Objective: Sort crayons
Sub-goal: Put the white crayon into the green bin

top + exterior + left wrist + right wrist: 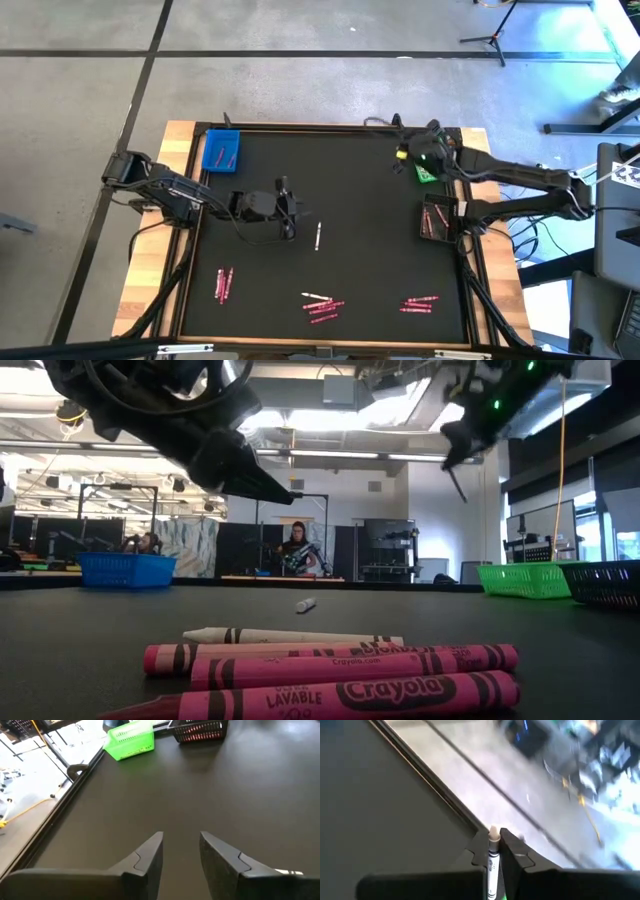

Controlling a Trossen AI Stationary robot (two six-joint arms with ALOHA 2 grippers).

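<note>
The left gripper (292, 212) hangs over mid-table, fingers apart and empty, just left of a lone white crayon (317, 236) on open black surface. The right gripper (401, 155) hovers at the far right by the green tray (426, 173), clamped on a white crayon (493, 855). Pink crayons (322, 308) lie in clusters along the near edge.

The nearest pink crayon (340, 695) in the low view reads "Crayola" and "LAVABLE" on its wrapper.
</note>
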